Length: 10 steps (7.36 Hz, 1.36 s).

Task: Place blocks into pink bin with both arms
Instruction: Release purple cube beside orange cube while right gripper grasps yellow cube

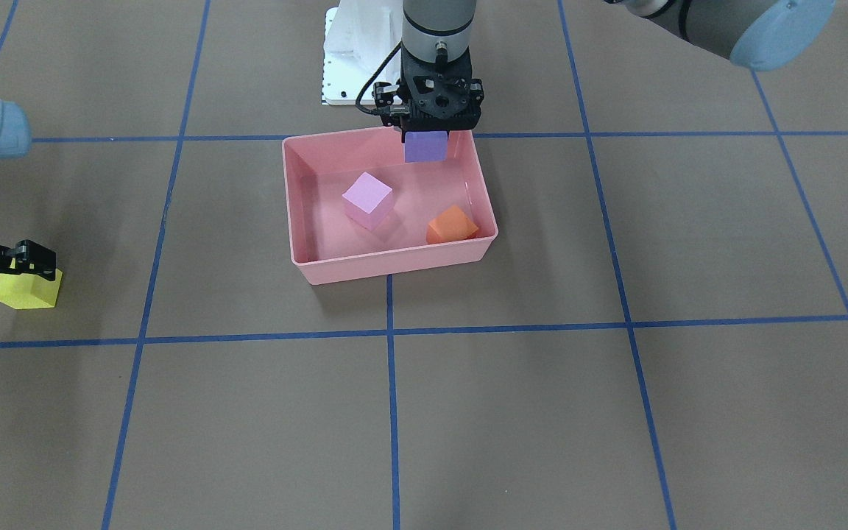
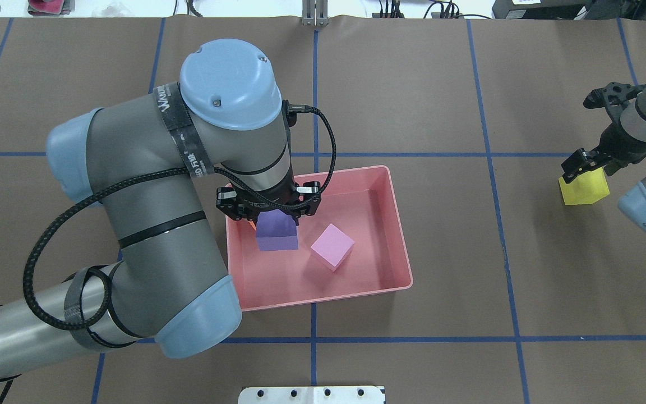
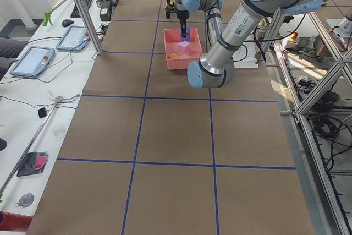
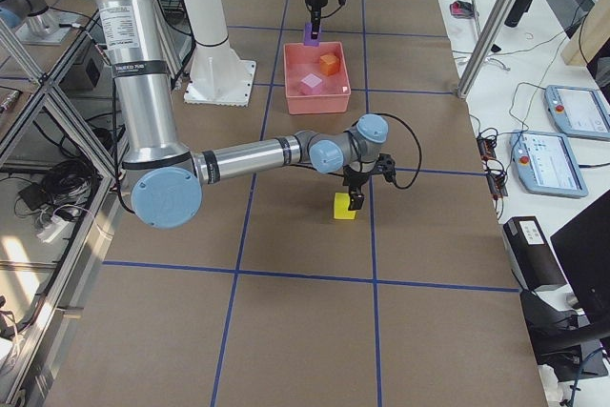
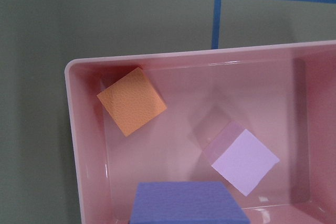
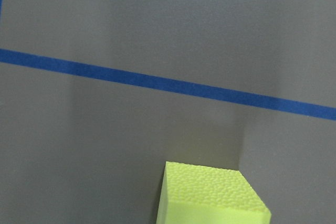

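Note:
My left gripper (image 1: 425, 132) is shut on the purple block (image 1: 425, 146) and holds it above the far side of the pink bin (image 1: 394, 266), also seen from overhead (image 2: 276, 233). The light pink block (image 1: 367, 200) and the orange block (image 1: 451, 224) lie inside the bin; both show in the left wrist view, pink (image 5: 245, 161) and orange (image 5: 132, 101). My right gripper (image 2: 589, 168) is far to the bin's side, low at the table, open over the yellow block (image 2: 584, 189). The yellow block fills the bottom of the right wrist view (image 6: 210, 195).
Brown paper with blue tape lines (image 1: 391, 331) covers the table. The white robot base (image 1: 350, 59) stands just behind the bin. My left arm's elbow (image 2: 149, 235) hangs over the table beside the bin. Tablets and cables lie beyond the operators' edge (image 4: 572, 111).

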### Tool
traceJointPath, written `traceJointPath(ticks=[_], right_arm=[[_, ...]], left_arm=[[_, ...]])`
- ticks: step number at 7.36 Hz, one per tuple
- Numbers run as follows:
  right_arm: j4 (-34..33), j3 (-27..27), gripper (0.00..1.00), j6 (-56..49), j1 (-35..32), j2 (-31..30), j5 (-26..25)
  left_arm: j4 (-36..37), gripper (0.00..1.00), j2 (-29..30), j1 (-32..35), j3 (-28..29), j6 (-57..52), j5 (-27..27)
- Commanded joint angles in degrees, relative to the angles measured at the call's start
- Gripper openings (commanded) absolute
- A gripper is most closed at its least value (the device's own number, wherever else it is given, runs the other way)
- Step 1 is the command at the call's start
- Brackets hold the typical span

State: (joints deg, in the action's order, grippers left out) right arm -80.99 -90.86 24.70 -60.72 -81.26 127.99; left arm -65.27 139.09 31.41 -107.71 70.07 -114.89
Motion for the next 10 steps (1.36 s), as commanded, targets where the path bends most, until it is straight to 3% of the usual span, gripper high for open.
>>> traceJointPath(ticks=[1, 5, 10], right_arm=[[0.0, -0.4, 1.0, -0.2, -0.5, -0.9, 0.0], [0.3, 1.6, 1.0, 0.0, 0.2, -1.3, -1.2], [0.4, 1.6, 1.0, 0.5, 1.0, -0.7, -1.3]], left_arm=[[0.0, 0.0, 0.0, -0.5, 0.1, 0.1, 0.7], [-0.1, 0.0, 0.3, -1.8, 1.3, 0.2, 0.8], [-6.2, 0.0, 0.5, -3.5, 4.6, 4.4, 2.5]])
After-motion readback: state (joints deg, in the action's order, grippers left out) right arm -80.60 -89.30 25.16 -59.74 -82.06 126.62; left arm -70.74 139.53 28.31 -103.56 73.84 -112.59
